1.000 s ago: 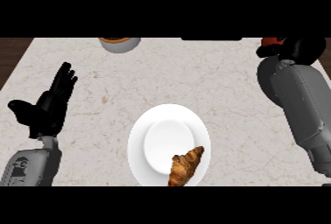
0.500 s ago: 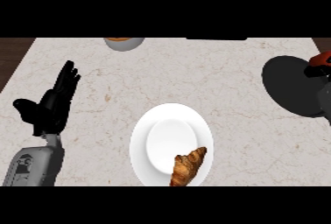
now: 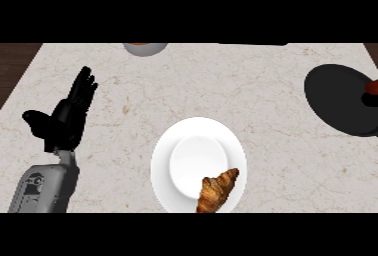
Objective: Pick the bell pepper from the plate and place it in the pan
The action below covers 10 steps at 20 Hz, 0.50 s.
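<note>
The black pan (image 3: 341, 100) lies at the right edge of the counter. Over its right side, a red bit of the bell pepper (image 3: 372, 86) shows at the picture's border. A dark part of my right hand (image 3: 370, 99) sits just below and against it, curled at the pepper; the rest is cut off. The white plate (image 3: 171, 159) sits in the middle near the front and holds only a croissant (image 3: 218, 190). My left hand (image 3: 65, 116) rests open at the left, fingers up.
A grey bowl (image 3: 144, 48) with something orange in it stands at the back edge. Dark wood shows beyond the counter's left edge (image 3: 15, 65).
My right arm has swung out to the right with the pepper and now shows only at the border over the pan. The left hand has stayed in place.
</note>
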Available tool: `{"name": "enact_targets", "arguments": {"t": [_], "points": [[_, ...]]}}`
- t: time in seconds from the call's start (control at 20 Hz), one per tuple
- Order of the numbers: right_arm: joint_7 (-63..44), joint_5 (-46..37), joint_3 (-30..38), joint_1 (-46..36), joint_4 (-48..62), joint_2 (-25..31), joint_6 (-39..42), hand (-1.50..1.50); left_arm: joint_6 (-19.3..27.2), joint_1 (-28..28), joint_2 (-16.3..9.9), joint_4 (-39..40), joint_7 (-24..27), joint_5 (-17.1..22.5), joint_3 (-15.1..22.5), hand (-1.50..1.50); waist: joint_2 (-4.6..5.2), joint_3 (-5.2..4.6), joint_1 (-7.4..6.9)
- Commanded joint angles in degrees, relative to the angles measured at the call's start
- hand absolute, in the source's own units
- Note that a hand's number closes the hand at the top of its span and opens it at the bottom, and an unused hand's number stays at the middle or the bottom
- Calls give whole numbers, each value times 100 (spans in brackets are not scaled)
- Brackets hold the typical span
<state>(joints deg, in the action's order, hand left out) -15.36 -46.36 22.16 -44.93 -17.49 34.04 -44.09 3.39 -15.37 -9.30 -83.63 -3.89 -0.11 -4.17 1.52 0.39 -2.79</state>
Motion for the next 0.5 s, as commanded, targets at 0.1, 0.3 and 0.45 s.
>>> {"name": "enact_targets", "arguments": {"t": [0.1,0.3,0.45], "points": [[751,1085,830,5,308,-32,1251,-150,-38,14,-76,-125,-148,6,-6,0,6,25,-73],[1456,1382,1098,67,385,58,1524,-150,-196,-118,-196,42,-61,162,-168,0,24,9,-72],[1946,1487,1223,212,390,-97,1149,-150,-50,25,-91,-75,-51,56,-100,0,-8,1,-60]]}}
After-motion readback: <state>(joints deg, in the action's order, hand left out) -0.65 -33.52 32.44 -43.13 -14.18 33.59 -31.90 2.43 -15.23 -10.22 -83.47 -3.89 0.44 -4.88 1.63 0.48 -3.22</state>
